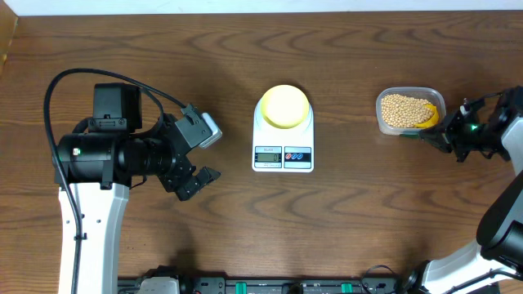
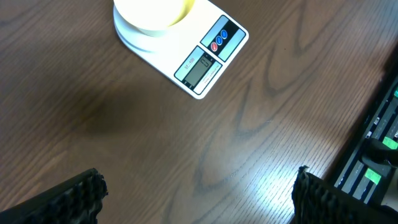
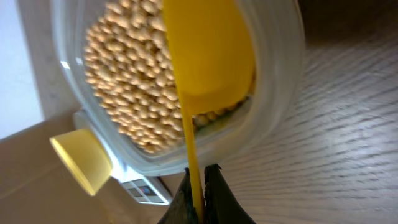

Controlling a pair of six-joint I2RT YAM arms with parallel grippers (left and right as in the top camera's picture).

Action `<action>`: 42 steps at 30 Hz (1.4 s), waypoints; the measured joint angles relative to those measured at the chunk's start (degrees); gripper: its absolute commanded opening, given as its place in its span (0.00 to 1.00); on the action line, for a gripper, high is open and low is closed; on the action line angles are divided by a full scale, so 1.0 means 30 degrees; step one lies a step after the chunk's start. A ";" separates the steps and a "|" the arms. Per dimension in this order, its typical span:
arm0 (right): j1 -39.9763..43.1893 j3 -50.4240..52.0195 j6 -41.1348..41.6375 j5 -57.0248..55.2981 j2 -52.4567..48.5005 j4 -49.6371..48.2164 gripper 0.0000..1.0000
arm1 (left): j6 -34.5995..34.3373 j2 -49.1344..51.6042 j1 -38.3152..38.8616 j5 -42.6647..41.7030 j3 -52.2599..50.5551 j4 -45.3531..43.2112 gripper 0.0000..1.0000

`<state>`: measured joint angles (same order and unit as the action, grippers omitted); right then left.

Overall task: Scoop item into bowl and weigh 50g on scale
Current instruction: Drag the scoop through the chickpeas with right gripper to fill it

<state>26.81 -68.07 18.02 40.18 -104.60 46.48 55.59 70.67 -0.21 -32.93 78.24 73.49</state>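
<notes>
The pale-yellow bowl (image 1: 283, 106) sits on the white scale (image 1: 283, 153) at table centre; both also show in the left wrist view, bowl (image 2: 152, 14) and scale (image 2: 205, 59). Tan beans (image 1: 403, 109) fill a clear plastic tub (image 1: 386, 124) at the right. My right gripper (image 1: 442, 135) is shut on the handle of a bright yellow measuring spoon (image 3: 208, 56), whose cup rests among the beans (image 3: 124, 87) inside the tub (image 3: 273, 112). My left gripper (image 1: 198, 181) is open and empty, above bare table left of the scale.
The scale's display and red and blue buttons face the table's front edge. A black rail with cables (image 2: 373, 155) runs along the front edge. The wooden table (image 1: 343, 220) spreads around the scale.
</notes>
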 measured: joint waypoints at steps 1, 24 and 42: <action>0.0160 0.0000 0.0007 0.0328 -0.0007 -0.0058 0.01 | 0.0000 0.0000 0.0000 0.0000 0.0000 0.0000 0.98; 0.1902 0.0022 -0.1341 0.3781 -0.0007 -0.0168 0.01 | 0.0000 0.0000 0.0000 0.0000 0.0000 0.0000 0.98; 0.2739 0.0022 -0.3067 0.6200 -0.0007 -0.0175 0.01 | 0.0000 0.0000 0.0000 0.0000 0.0000 0.0000 0.98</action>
<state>35.03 -68.01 8.82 58.78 -104.62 45.95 55.59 70.67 -0.21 -32.93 78.24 73.49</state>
